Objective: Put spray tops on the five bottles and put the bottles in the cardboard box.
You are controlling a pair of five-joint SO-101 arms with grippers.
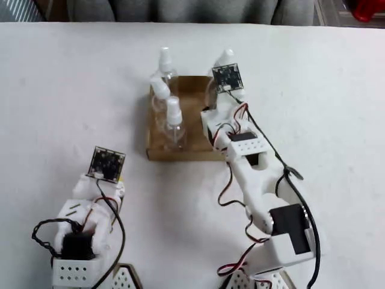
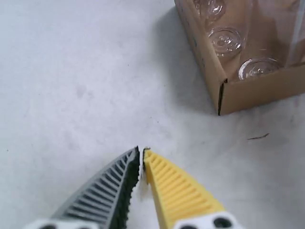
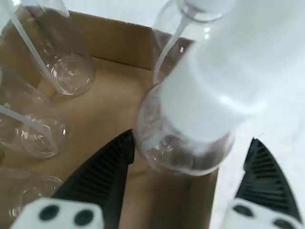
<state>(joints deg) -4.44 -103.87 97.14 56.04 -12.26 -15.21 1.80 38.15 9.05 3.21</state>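
Bottles and box shared the middle of the white counter (image 1: 60,90). At the near left, the left end effector (image 2: 141,155) sat low over bare counter, clenched on nothing, its grey and yellow tips meeting. It was apart from the box's near left corner.

The box (image 1: 195,120) lay open-topped. Three bottles stood upright in a row along its left side, each with a white spray top on: one at the far end (image 1: 164,63), one in the middle (image 1: 160,90), and one nearest the arms (image 1: 174,120).

To the right, the right arm stretched over the box's right half. The right end effector (image 3: 190,140) was released, its jaws spread on either side of a fourth bottle (image 3: 162,143). One jaw was just beside the glass, the other apart from it. This fourth bottle wore a spray top (image 3: 224,71) and stood by the middle of the box's right side. Whether its base was inside the wall could not be told.
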